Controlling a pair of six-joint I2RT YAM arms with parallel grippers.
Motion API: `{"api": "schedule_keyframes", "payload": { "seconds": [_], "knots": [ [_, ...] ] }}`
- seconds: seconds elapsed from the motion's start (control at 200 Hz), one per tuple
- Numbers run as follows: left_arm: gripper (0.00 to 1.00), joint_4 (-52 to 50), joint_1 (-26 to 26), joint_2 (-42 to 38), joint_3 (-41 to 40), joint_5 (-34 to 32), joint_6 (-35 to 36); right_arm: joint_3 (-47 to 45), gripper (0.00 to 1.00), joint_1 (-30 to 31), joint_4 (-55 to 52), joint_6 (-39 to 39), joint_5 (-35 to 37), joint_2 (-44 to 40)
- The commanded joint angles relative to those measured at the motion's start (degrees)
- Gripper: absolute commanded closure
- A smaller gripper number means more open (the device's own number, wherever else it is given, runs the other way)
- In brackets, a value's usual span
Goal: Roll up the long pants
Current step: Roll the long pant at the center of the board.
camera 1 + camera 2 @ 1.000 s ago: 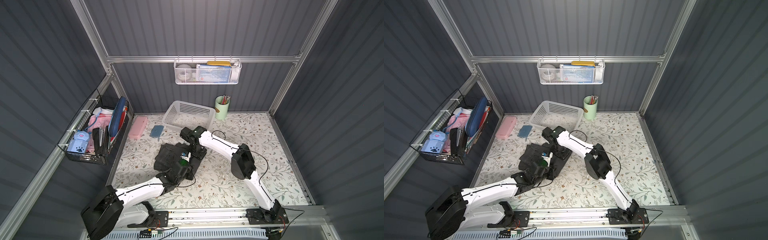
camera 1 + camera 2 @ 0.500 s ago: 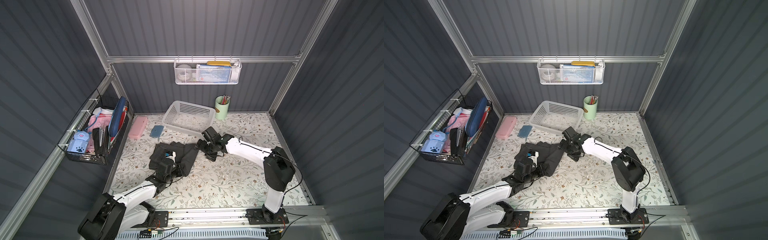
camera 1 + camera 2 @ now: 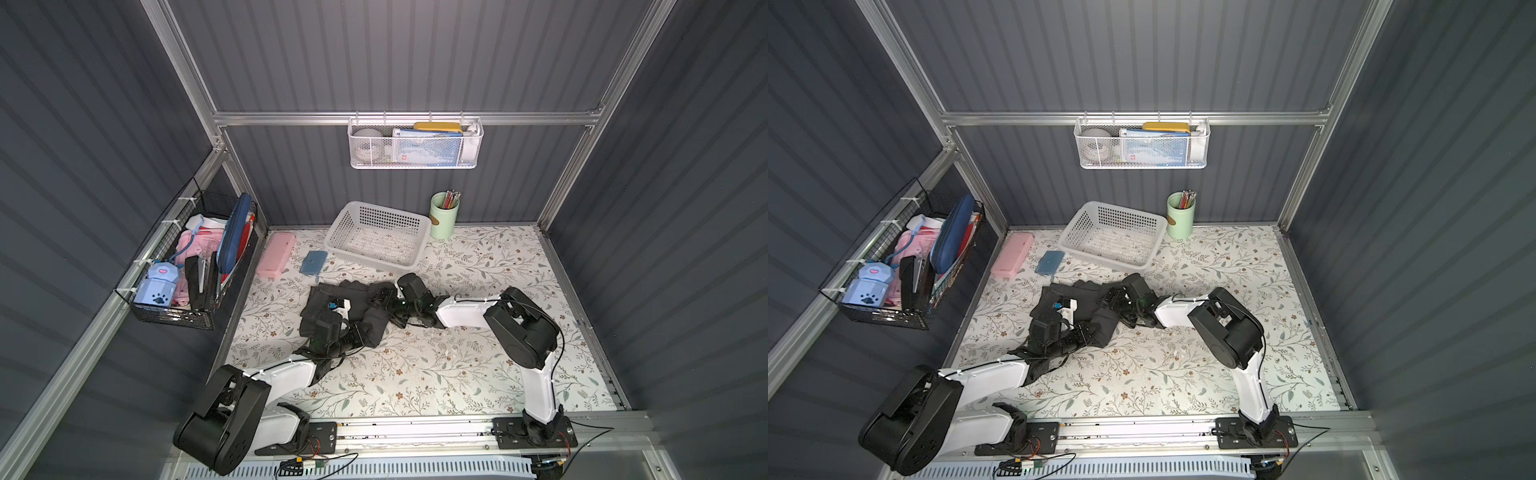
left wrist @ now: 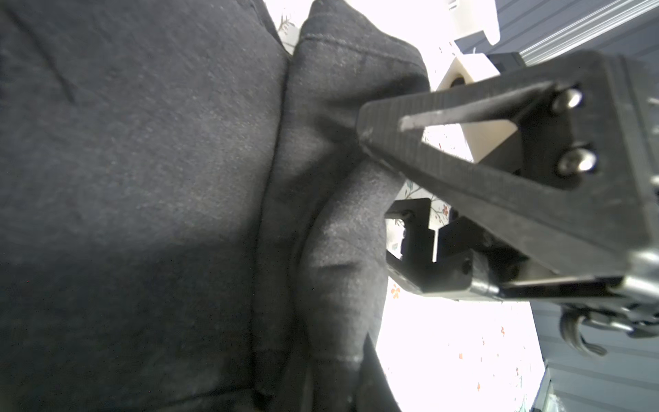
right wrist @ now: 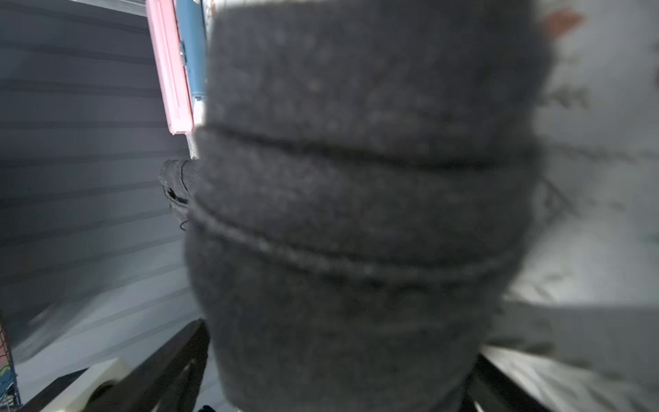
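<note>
Dark grey ribbed panels form the back wall (image 3: pixel 374 62) and both side walls (image 3: pixel 685 208), joined at the corners by slanting aluminium posts (image 3: pixel 183 62) and crossed by a horizontal aluminium rail (image 3: pixel 291 118). A white mesh basket (image 3: pixel 415 166) hangs from that rail, and a black wire basket (image 3: pixel 174 318) is fixed to the wall on the left arm's side. The tabletop (image 3: pixel 478 266) wears a pale cover printed with leafy sprigs and small flowers, brightly lit toward the front, where a metal track (image 3: pixel 415 428) runs along its edge
</note>
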Motion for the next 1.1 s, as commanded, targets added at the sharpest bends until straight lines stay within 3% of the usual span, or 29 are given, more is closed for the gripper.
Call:
{"api": "schedule_keyframes", "payload": {
  "seconds": [0.0,0.14,0.22,0.28,0.31,0.36,0.405,0.45,0.47,0.595,0.78,0.906,0.971,1.096],
  "knots": [
    [1.0,-9.85,0.81,3.29,-2.13,1.74,0.3,1.84,0.05,0.51,4.14,-0.04,-0.9,2.96],
    [1.0,-9.76,1.04,3.33,-1.13,3.75,1.58,3.24,0.34,0.77,-0.71,-1.98,1.33,1.45],
    [1.0,-11.1,1.04,3.8,1.1,4.39,5.46,5.53,0.75,0.94,-8.97,-5.31,3.08,-0.28],
    [1.0,-10.68,0.91,4.9,2.54,5.18,5.65,6.83,0.79,1.04,-13.62,-7.22,5.58,-1.5],
    [1.0,-10.25,0.86,5.55,3.05,6.32,5.66,7.93,0.86,1.11,-17.16,-7.86,6.94,-1.96],
    [1.0,-10.97,0.67,6.58,4.65,11.26,6.45,10.23,0.9,1.12,-23.3,-9.85,8.2,-2.31],
    [0.97,-13.39,0.28,7.14,6.92,14.41,7.62,13.62,1.0,1.28,-31.3,-12.12,10.27,-2.35],
    [0.69,-18.34,-0.28,7.02,9.71,15.08,9.03,17.35,1.0,1.13,-38.87,-15.49,11.34,-1.83],
    [0.62,-20.5,-0.44,6.62,10.88,14.95,9.57,19.05,1.0,1.2,-43.15,-17.0,12.27,-1.55],
    [0.44,-30.14,-0.45,-0.32,13.2,11.16,10.2,27.35,1.0,1.03,-64.14,-23.56,18.81,0.77],
    [0.38,-39.6,-0.35,-8.93,17.81,1.32,8.15,37.85,1.0,0.68,-88.49,-29.65,28.61,6.85],
    [0.39,-36.69,-0.93,-11.62,17.68,-3.29,7.08,42.75,0.96,0.51,-95.53,-23.21,32.58,10.93],
    [0.39,-37.93,-4.32,-11.99,18.45,-7.03,11.21,47.04,0.93,0.68,-98.49,-18.14,30.28,13.7],
    [0.39,-44.31,-14.72,-11.44,20.81,-21.52,21.83,57.23,0.86,1.45,-102.38,-7.33,25.29,18.06]
  ]
}}
